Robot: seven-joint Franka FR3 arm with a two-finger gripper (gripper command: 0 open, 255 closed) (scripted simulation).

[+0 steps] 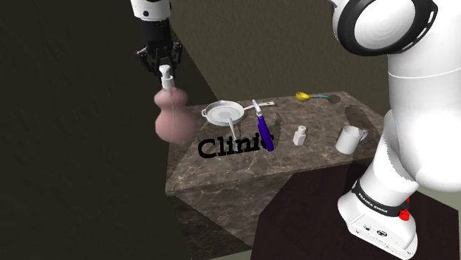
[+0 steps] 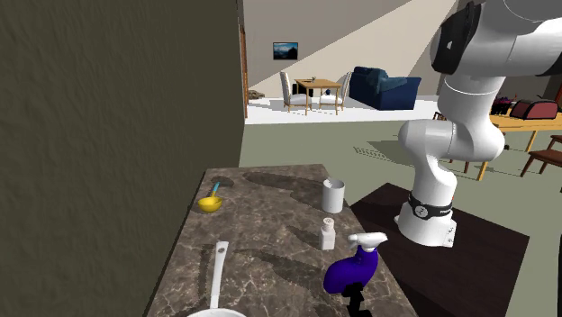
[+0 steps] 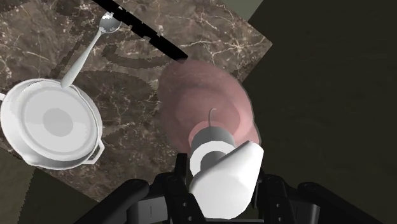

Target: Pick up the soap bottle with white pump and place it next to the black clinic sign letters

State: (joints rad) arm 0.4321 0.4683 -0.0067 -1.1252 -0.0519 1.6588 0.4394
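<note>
Our jaws clamp the white pump [image 1: 167, 74] of the soap bottle [image 1: 174, 118]; we judge it bottom-heavy, slippery, apt to swing.

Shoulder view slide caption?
Gripper holds pink soap bottle by its white pump at the table's edge, near the black Clinic letters.

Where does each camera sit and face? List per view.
Shoulder view: beside the stand, looking down on the marble table; arm and gripper holding pink soap bottle.
Second exterior view: beyond the table's end, facing the arm's base.
Wrist view: on the hand, looking past gripper and bottle at the pan.
Exterior views share the purple spray bottle.
</note>
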